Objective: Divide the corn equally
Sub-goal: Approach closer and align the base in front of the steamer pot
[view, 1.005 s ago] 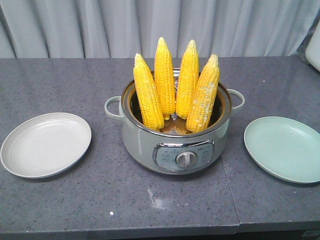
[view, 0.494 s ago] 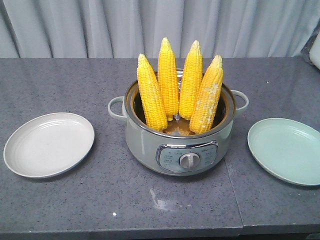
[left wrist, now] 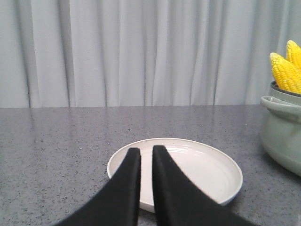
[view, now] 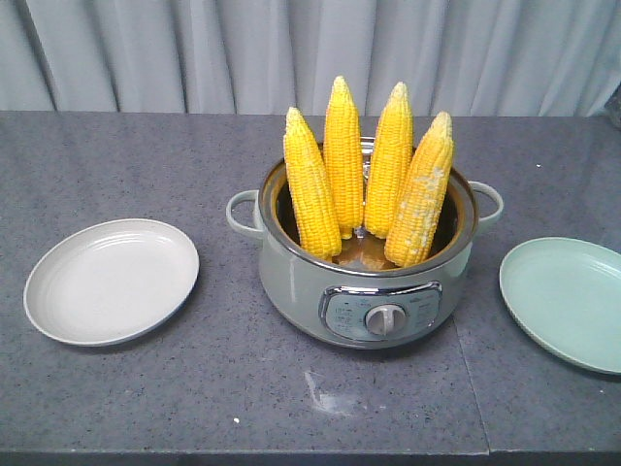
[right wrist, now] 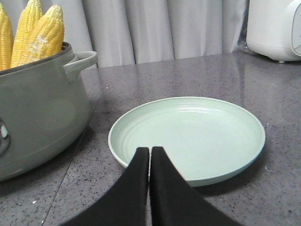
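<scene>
Grey pleated curtain (view: 194, 53) was hung across the far side, and a speckled grey tabletop (view: 146, 165) was spread in front of it. A grey-green cooking pot (view: 291, 282) with two side handles and a front dial (view: 385, 318) was set at the middle of the tabletop. The corn (view: 343, 155) was stood upright inside this pot: four yellow cobs, tips up, were leaned against the far and side parts of the rim, and most of each cob was raised above it. The cob furthest right was marked with pale patches.

A cream plate (view: 112, 282) was laid to the left of the pot and a pale green plate (view: 563, 301) to the right, each apart from the pot and bare of corn.

The left hand (left wrist: 146, 150) was pointed over the near rim of the cream plate, its fingers drawn close with only a narrow slit left between them, and nothing was held. From there the corn was seen well apart, far to the right. The right hand (right wrist: 150, 149) was pointed over the near rim of the green plate, its fingers pressed together on nothing; the corn was seen well apart at the far left. A white appliance (right wrist: 275, 28) was placed at the far right of the tabletop.
</scene>
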`<move>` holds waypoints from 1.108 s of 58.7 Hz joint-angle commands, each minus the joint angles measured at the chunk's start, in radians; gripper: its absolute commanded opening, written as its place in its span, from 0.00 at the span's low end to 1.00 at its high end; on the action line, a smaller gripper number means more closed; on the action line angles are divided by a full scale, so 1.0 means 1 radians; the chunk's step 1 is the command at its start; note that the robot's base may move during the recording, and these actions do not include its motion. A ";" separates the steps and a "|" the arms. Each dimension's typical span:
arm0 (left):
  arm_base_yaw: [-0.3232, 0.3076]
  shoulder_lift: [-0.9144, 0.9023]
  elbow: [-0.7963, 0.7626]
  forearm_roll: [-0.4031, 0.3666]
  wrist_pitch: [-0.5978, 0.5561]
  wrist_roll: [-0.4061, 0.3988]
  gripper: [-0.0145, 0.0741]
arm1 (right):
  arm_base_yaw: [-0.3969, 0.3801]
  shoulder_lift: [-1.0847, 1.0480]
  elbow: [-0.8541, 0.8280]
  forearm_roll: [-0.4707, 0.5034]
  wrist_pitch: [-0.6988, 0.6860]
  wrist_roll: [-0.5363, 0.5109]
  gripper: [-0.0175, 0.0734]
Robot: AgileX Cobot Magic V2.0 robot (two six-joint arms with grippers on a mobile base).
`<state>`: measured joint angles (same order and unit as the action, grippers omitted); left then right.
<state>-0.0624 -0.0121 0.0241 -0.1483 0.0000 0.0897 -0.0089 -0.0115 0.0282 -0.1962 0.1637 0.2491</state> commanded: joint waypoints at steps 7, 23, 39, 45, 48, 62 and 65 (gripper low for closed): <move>0.003 -0.013 -0.022 -0.002 -0.064 -0.009 0.23 | -0.001 -0.007 0.018 -0.008 -0.070 -0.011 0.19; 0.003 -0.013 -0.022 -0.002 -0.064 -0.009 0.23 | -0.001 -0.007 0.018 -0.008 -0.070 -0.011 0.19; 0.003 -0.013 -0.022 -0.002 -0.064 -0.009 0.23 | -0.001 -0.007 0.018 -0.008 -0.071 -0.011 0.19; 0.003 -0.013 -0.022 -0.002 -0.064 -0.009 0.23 | -0.001 -0.007 0.018 -0.008 -0.071 -0.011 0.19; 0.003 -0.013 -0.022 -0.002 -0.064 -0.009 0.23 | -0.001 -0.007 0.018 -0.008 -0.071 -0.011 0.19; 0.003 -0.013 -0.022 -0.002 -0.064 -0.009 0.23 | -0.001 -0.007 0.018 -0.008 -0.071 -0.011 0.19; 0.003 -0.013 -0.022 -0.002 -0.064 -0.009 0.23 | -0.001 -0.007 0.018 -0.008 -0.071 -0.011 0.19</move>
<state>-0.0624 -0.0121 0.0241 -0.1483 0.0000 0.0897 -0.0089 -0.0115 0.0282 -0.1962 0.1637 0.2491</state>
